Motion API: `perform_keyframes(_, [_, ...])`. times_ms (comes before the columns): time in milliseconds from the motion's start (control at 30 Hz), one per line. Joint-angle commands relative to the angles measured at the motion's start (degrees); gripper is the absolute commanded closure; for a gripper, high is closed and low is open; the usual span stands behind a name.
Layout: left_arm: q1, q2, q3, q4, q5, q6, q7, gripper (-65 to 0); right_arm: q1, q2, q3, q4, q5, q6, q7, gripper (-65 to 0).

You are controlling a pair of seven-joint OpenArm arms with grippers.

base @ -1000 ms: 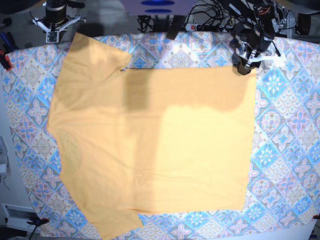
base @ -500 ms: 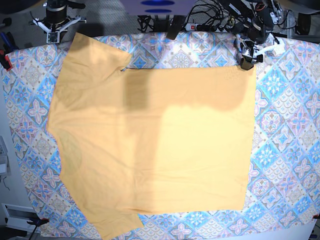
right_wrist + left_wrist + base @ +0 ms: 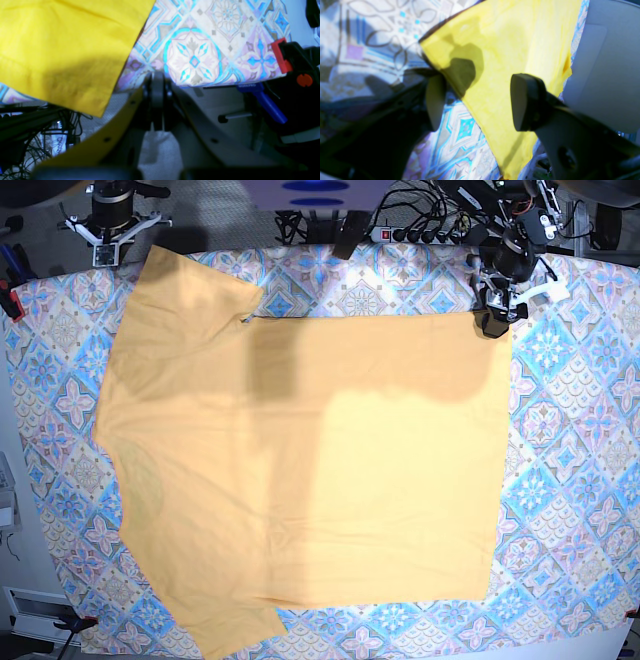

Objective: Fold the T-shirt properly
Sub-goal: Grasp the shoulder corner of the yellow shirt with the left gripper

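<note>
The yellow-orange T-shirt (image 3: 300,460) lies spread flat on the tile-patterned tablecloth (image 3: 580,480), sleeves to the left and hem to the right. My left gripper (image 3: 493,320) hovers at the shirt's far right hem corner. In the left wrist view the left gripper (image 3: 480,102) is open, with the shirt (image 3: 507,50) corner lying below the gap between its fingers (image 3: 435,102). My right gripper (image 3: 104,250) sits off the table's far left corner. In the right wrist view the right gripper (image 3: 157,85) is shut and empty, beside a sleeve of the T-shirt (image 3: 62,50).
A power strip and tangled cables (image 3: 410,225) run along the back edge. A red and black clamp (image 3: 287,57) with a blue handle (image 3: 267,105) grips the tablecloth near my right gripper. Another clamp (image 3: 10,302) sits on the left edge.
My left gripper's jaws have spread wider, and the gripper came down slightly at the shirt's far right corner. The shirt and the right arm have not moved.
</note>
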Motion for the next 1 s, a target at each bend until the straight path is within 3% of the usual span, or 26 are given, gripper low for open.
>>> perform_keyframes(0, [0.0, 0.0, 0.1, -0.3, 1.9, 2.0, 0.5, -40.6, -0.6, 0.5, 0.5, 0.6, -0.1, -0.3, 1.2, 0.0])
perform_keyframes(300, [-2.8, 0.0, 0.1, -0.4, 2.0, 2.0, 0.5, -39.3, -0.6, 0.5, 0.2, 0.6, -0.1, -0.3, 1.2, 0.0])
perform_keyframes(367, [-2.8, 0.0, 0.1, -0.4, 2.0, 2.0, 0.6, -32.8, -0.6, 0.5, 0.2, 0.6, -0.1, -0.3, 1.2, 0.0])
perform_keyframes(467, [-2.1, 0.0, 0.4, -0.4, 2.0, 2.0, 0.6, -14.2, -0.6, 0.5, 0.3, 0.6, -0.1, -0.3, 1.2, 0.0])
perform_keyframes(567, [-2.0, 0.0, 0.4, -0.4, 2.0, 2.0, 0.6, 0.0, -0.6, 0.5, 0.2, 0.6, -0.1, -0.3, 1.2, 0.0])
perform_keyframes(767, [-2.0, 0.0, 0.3, -0.3, 2.0, 2.0, 0.6, 0.0, -0.9, 0.6, -2.1, 0.6, -0.2, -0.3, 0.7, 0.0])
perform_keyframes(967, [-1.0, 0.0, 0.4, -0.2, 2.0, 2.0, 0.6, 0.0, -1.0, 4.4, -8.3, 1.2, -0.4, -0.3, -5.9, 0.0])
